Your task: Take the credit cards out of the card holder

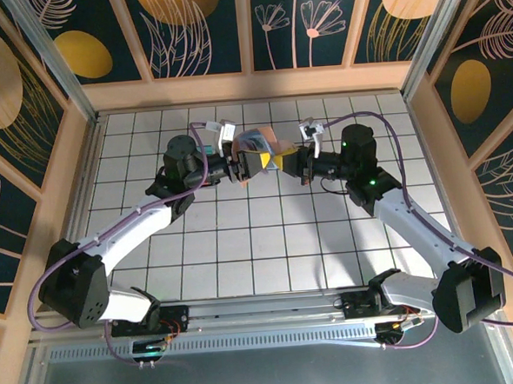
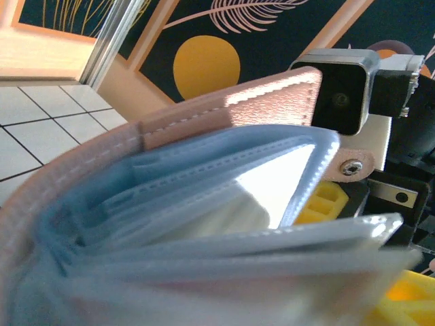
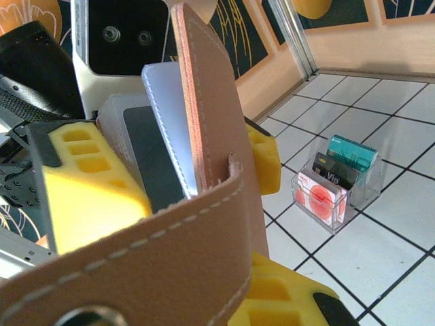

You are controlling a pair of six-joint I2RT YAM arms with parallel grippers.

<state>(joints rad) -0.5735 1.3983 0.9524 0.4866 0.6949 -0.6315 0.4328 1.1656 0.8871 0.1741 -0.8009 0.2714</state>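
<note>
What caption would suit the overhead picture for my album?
The left gripper and right gripper meet at an open card holder above the tiled table.

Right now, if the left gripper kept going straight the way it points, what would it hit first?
The card holder, held open right in front of the left gripper and probably touching it. Just beyond comes the right gripper, though depth is unclear.

Both arms stretched forward and inward, left gripper [image 1: 242, 168] facing right gripper [image 1: 284, 163] close together, right gripper's jaws closed
</note>
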